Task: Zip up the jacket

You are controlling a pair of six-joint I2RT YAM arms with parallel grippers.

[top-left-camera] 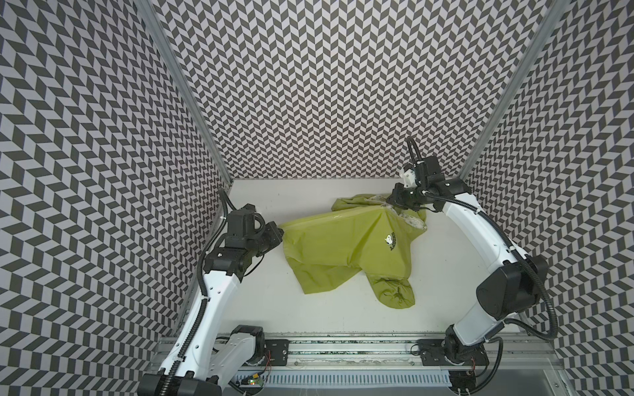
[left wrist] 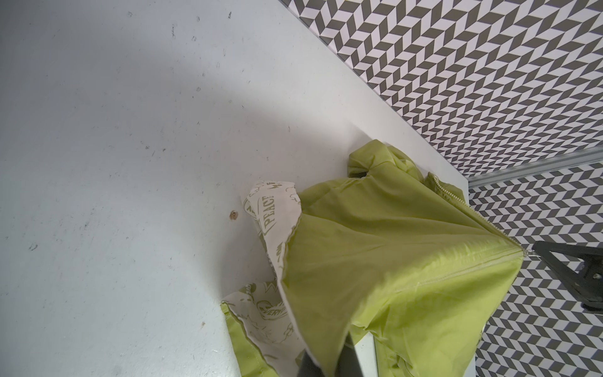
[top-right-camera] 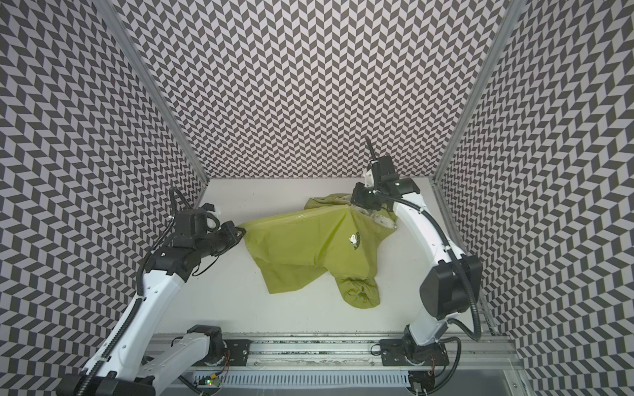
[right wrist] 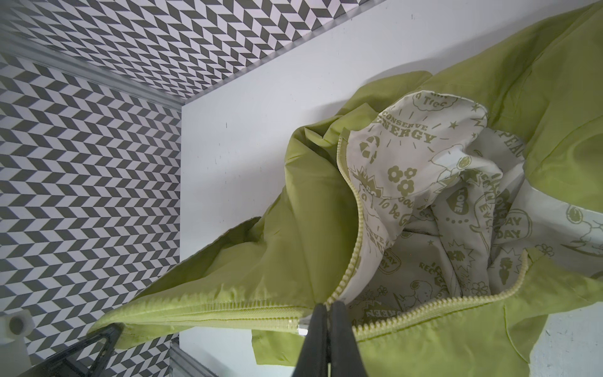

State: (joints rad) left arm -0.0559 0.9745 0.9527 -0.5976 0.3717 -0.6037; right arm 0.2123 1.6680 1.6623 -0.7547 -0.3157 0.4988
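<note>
Spanning the booth, a white table (top-left-camera: 308,308) sits between chevron-patterned walls (top-left-camera: 326,85). At left, the left gripper (top-left-camera: 280,234) pinches the hem end of the jacket (top-left-camera: 346,247), which is stretched across mid-table to the right gripper (top-left-camera: 388,203), clamped tight at the collar end. Both top views bury the fingertips in fabric. Only the right wrist view shows the zipper (right wrist: 248,313) joined along the taut part, its teeth parting past the closed jaws, beside doodled cream lining (right wrist: 424,156). Whether the pull itself is gripped is unclear.
</note>
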